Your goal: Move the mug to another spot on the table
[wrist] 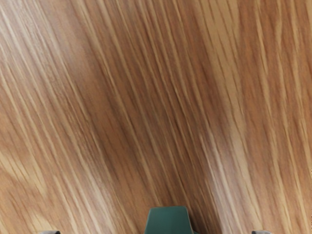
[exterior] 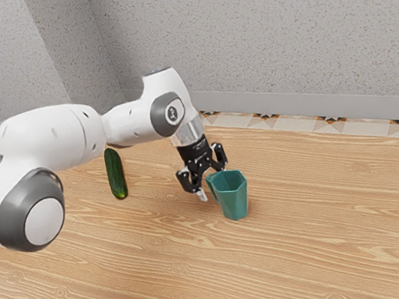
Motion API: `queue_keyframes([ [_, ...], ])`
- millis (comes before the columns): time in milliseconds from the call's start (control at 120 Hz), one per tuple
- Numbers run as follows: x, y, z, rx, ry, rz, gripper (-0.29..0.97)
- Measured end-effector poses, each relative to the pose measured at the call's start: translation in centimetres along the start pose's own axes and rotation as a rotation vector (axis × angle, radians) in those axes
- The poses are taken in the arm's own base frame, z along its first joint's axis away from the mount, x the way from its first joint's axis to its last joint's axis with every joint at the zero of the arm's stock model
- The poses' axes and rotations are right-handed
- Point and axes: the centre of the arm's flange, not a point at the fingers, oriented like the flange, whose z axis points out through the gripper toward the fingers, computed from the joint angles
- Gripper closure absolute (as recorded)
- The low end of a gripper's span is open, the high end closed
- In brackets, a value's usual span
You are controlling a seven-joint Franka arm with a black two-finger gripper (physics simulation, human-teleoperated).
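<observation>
so right now my gripper is hanging right at the rim of the teal mug, on the side toward the exterior view's left. honestly can't tell from here if the claw has actually grabbed it or is just sitting open next to it. the mug stands upright on the wooden table, closer to the far edge than the near one. the wrist view has the mug just under my hand. a cucumber lies well apart from it, nearer the far edge.
</observation>
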Motion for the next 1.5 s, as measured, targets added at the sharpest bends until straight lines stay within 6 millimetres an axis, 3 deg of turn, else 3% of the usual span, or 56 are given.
queue_keyframes([
  [342, -0.1, 0.1, 0.2, -0.006, -0.008, -0.017, 0.53],
  [483, -0.2, 0.1, -0.2, -0.019, -0.037, -0.032, 0.57],
  [742, 2.3, -1.5, -2.4, -0.033, -0.22, -0.134, 0.66],
  [867, 3.0, -4.4, -3.7, -0.015, -0.276, -0.181, 0.67],
  [1108, 4.1, -12.9, -5.7, -0.026, -0.327, -0.29, 0.73],
  [1292, 8.0, -17.2, -6.6, -0.071, -0.313, -0.371, 0.74],
  [1500, 11.4, -20.4, -6.2, -0.099, -0.294, -0.425, 0.76],
])
